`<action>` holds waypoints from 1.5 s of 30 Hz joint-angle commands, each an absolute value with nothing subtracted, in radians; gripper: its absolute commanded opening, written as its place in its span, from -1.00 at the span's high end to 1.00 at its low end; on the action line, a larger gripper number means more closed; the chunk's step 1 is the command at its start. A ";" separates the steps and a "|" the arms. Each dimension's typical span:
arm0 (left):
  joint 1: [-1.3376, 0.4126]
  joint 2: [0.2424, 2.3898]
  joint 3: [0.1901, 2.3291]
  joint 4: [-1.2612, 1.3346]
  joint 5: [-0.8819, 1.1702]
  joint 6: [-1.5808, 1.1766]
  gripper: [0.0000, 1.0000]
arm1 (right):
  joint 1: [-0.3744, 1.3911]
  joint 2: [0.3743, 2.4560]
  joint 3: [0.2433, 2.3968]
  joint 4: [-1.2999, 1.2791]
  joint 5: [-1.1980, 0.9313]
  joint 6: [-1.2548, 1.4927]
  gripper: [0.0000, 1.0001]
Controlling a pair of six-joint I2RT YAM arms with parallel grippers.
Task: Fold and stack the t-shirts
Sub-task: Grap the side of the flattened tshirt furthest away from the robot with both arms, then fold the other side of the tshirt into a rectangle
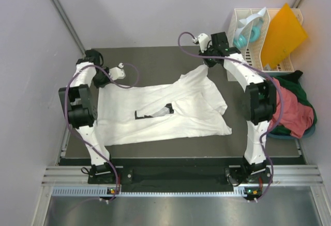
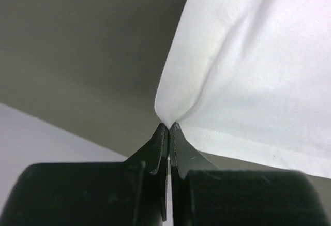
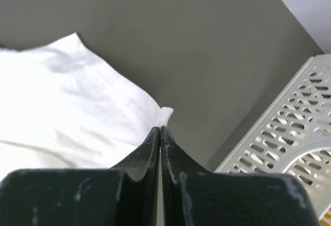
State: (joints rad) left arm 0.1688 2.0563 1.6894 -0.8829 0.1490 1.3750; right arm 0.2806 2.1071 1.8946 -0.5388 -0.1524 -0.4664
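- Top view: white t-shirt (image 1: 165,113) spread rumpled mid-table (image 1: 155,58). Salmon-red t-shirt (image 1: 292,109) and dark green t-shirt (image 1: 299,81) heaped at right edge, partly behind right arm. White rack (image 1: 253,55) holding orange sheet (image 1: 282,32), far right corner.
- Left wrist: left gripper (image 2: 169,127) clenched on the white shirt's corner.
- Right wrist: right gripper (image 3: 160,129) pinching its edge, rack nearby.

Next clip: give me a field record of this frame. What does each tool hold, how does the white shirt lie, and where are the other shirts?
left tool: shut on a corner of the white t-shirt
right tool: shut on a far edge tip of the same shirt
white t-shirt: spread on the table, rumpled at right, unfolded
other shirts: salmon-red t-shirt and dark green t-shirt heaped at right
rack: far right corner, holding orange sheet
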 commanded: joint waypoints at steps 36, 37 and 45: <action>0.248 1.595 1.212 -0.910 0.170 1.483 1.00 | 0.245 1.549 1.241 -0.644 -0.183 -0.876 1.00; 0.247 1.591 1.201 -0.914 0.173 1.486 1.00 | 0.245 1.543 1.232 -0.646 -0.181 -0.882 1.00; 0.247 1.560 1.101 -0.905 0.176 1.499 1.00 | 0.245 1.503 1.180 -0.676 -0.179 -0.929 1.00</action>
State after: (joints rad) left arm 0.2363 1.6100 1.1275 -0.8829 0.1646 1.4731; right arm 0.2520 1.5608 1.1904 -0.6559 -0.1711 -0.8810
